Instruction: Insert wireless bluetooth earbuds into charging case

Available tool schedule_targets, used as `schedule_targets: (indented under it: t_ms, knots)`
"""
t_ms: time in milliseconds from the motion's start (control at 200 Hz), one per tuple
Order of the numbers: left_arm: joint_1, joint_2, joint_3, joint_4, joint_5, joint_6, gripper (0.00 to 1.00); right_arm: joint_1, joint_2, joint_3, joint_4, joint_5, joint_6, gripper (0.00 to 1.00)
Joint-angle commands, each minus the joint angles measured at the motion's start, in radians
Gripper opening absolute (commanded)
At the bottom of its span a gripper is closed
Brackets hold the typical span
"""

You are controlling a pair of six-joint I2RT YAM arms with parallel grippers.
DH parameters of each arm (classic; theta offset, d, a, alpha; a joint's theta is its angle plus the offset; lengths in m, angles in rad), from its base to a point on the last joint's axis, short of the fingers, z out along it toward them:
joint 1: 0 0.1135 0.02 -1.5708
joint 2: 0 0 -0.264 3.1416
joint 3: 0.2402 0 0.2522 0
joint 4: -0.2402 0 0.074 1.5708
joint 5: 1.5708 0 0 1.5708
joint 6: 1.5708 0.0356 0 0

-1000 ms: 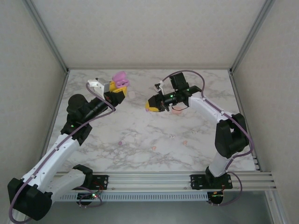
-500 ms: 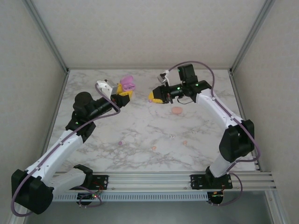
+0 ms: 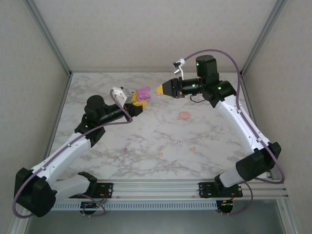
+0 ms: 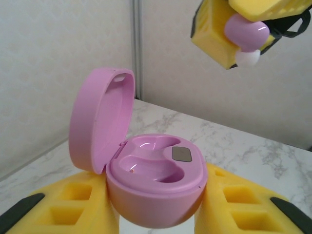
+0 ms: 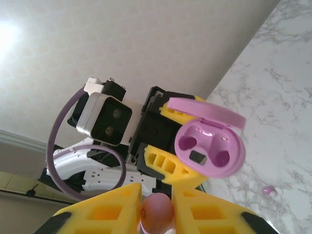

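My left gripper (image 3: 138,98) is shut on an open purple charging case (image 3: 143,92), held above the back of the table. In the left wrist view the case (image 4: 155,181) sits between the yellow fingers (image 4: 73,204), lid (image 4: 100,124) tipped back to the left and both sockets empty. My right gripper (image 3: 159,90) is shut on a purple earbud (image 5: 157,212) with a whitish tip (image 4: 247,58). It hangs just right of and a little above the case, a short gap apart. The case's open face (image 5: 210,146) is turned toward the right gripper (image 5: 157,214).
A pink-orange rounded case (image 3: 184,115) lies on the marble table (image 3: 97,83) right of centre. Tiny loose buds lie nearer the front: a purple one (image 3: 126,149), two orange ones (image 3: 160,154) (image 3: 192,148) and a whitish one (image 3: 179,143). Grey walls enclose three sides.
The left gripper carried the open case rightward toward the centre. The right arm rose and turned its gripper, so the earbud now hangs close beside the case.
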Motion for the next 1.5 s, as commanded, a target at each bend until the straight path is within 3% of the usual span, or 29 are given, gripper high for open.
schedule_targets:
  t_ms: [0, 756, 1196, 1497]
  knots:
    - [-0.019, 0.011, 0.048, 0.048, 0.047, 0.006, 0.29, 0.023, 0.014, 0.044, 0.002, 0.029, -0.032, 0.22]
    - [-0.035, 0.023, 0.062, 0.12, 0.066, -0.089, 0.3, 0.049, 0.074, 0.053, 0.021, 0.083, -0.037, 0.22]
    - [-0.036, 0.03, 0.067, 0.128, 0.054, -0.088, 0.3, 0.062, 0.068, 0.024, 0.122, 0.12, 0.035, 0.21]
    - [-0.037, 0.038, 0.056, 0.202, 0.02, -0.149, 0.29, 0.073, 0.065, 0.023, 0.042, 0.166, -0.031, 0.24]
